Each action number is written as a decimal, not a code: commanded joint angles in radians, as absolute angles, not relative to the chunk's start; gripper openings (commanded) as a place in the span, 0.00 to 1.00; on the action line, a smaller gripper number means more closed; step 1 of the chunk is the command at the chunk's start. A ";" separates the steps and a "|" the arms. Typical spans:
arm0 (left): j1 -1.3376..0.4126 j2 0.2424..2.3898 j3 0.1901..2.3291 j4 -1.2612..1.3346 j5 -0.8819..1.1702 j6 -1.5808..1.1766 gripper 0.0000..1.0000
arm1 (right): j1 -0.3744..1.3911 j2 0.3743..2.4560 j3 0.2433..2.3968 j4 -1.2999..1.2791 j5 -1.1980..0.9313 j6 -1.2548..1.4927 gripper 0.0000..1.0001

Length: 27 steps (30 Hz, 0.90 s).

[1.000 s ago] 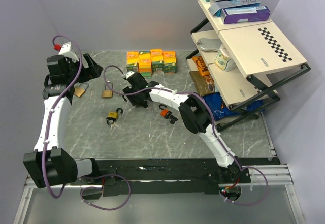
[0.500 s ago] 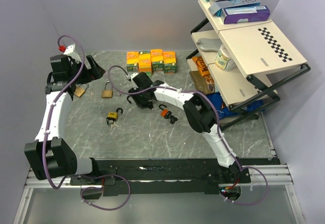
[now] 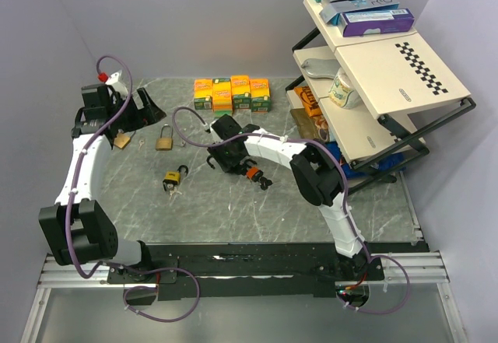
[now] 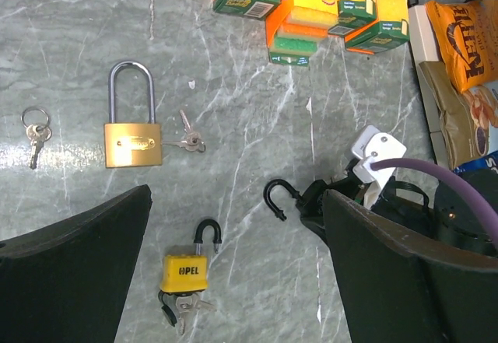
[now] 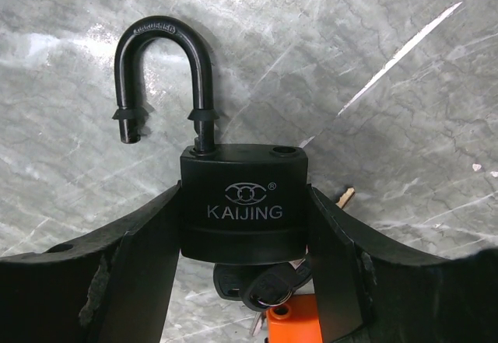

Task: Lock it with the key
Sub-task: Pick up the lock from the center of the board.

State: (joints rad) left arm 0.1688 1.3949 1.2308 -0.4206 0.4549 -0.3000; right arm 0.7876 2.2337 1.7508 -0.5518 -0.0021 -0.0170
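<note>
My right gripper [image 5: 243, 203] is shut on the body of a black KAIJING padlock [image 5: 243, 191] that lies on the marble table. Its shackle [image 5: 159, 71] is open, with one leg out of the body. Keys hang at its keyhole end, next to an orange padlock. In the top view the right gripper [image 3: 233, 158] is at mid table beside the orange padlock [image 3: 251, 175]. My left gripper [image 3: 144, 108] is open and empty, high at the back left. In the left wrist view [image 4: 237, 195] it looks down on the black shackle [image 4: 274, 195].
A brass padlock [image 4: 134, 141] with a key in it, a loose key ring [image 4: 34, 131] and a yellow OPEL padlock [image 4: 187, 269] with keys lie at left. Sponge boxes [image 3: 232, 94] stand at the back. A shelf rack [image 3: 381, 86] with goods fills the right.
My right gripper has moved right and nearer, onto the black padlock, and now grips it. My left arm has moved slightly lower.
</note>
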 commanded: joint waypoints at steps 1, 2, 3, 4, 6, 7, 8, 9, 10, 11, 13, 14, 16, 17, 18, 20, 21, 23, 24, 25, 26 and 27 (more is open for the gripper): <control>0.173 1.394 1.276 -0.417 0.476 -0.281 0.96 | 0.790 2.272 1.783 -0.632 0.028 -0.011 0.62; 0.173 1.396 1.276 -0.419 0.479 -0.279 0.96 | 0.788 2.275 1.784 -0.635 0.025 -0.008 0.61; 0.176 1.400 1.279 -0.422 0.477 -0.281 0.96 | 0.781 2.273 1.779 -0.635 0.020 -0.008 0.60; 0.178 1.402 1.278 -0.425 0.476 -0.284 0.96 | 0.776 2.273 1.778 -0.637 0.015 -0.003 0.62; 0.179 1.413 1.278 -0.428 0.489 -0.285 0.96 | 0.770 2.278 1.787 -0.641 0.024 -0.003 0.71; 0.181 1.416 1.279 -0.433 0.495 -0.287 0.96 | 0.766 2.281 1.792 -0.644 0.028 -0.003 0.76; 0.181 1.420 1.279 -0.434 0.502 -0.288 0.96 | 0.762 2.283 1.798 -0.646 0.023 -0.003 0.77; 0.181 1.424 1.279 -0.433 0.511 -0.293 0.96 | 0.759 2.283 1.801 -0.649 0.020 -0.006 0.71; 0.181 1.425 1.278 -0.431 0.514 -0.293 0.96 | 0.756 2.281 1.799 -0.641 0.014 -0.011 0.67; 0.179 1.425 1.276 -0.428 0.514 -0.295 0.96 | 0.756 2.281 1.799 -0.637 0.009 -0.011 0.66; 0.181 1.425 1.270 -0.428 0.512 -0.293 0.96 | 0.755 2.290 1.809 -0.644 0.009 -0.012 0.65; 0.181 1.425 1.270 -0.429 0.514 -0.288 0.96 | 0.755 2.293 1.815 -0.644 0.005 -0.017 0.59; 0.181 1.427 1.269 -0.440 0.526 -0.281 0.96 | 0.755 2.286 1.816 -0.650 0.005 -0.026 0.35; 0.183 1.428 1.267 -0.445 0.535 -0.273 0.96 | 0.756 2.277 1.815 -0.650 0.005 -0.035 0.25; 0.186 1.430 1.266 -0.449 0.549 -0.262 0.96 | 0.755 2.263 1.806 -0.643 0.005 -0.066 0.03; 0.187 1.436 1.261 -0.466 0.630 -0.220 0.98 | 0.752 2.188 1.749 -0.583 0.005 -0.100 0.00; 0.189 1.439 1.256 -0.471 0.673 -0.201 0.99 | 0.750 2.149 1.715 -0.543 -0.033 -0.144 0.00; 0.189 1.456 1.244 -0.489 0.793 -0.123 0.94 | 0.750 2.022 1.621 -0.444 -0.073 -0.204 0.00; 0.189 1.460 1.238 -0.514 0.820 -0.100 0.92 | 0.750 1.982 1.594 -0.422 -0.119 -0.263 0.00; 0.187 1.463 1.229 -0.520 0.892 -0.075 0.91 | 0.747 1.907 1.571 -0.410 -0.158 -0.296 0.00; 0.187 1.460 1.206 -0.526 0.923 -0.013 0.89 | 0.735 1.869 1.536 -0.400 -0.205 -0.325 0.00; 0.187 1.454 1.192 -0.535 0.954 0.032 0.89 | 0.724 1.832 1.516 -0.378 -0.312 -0.359 0.00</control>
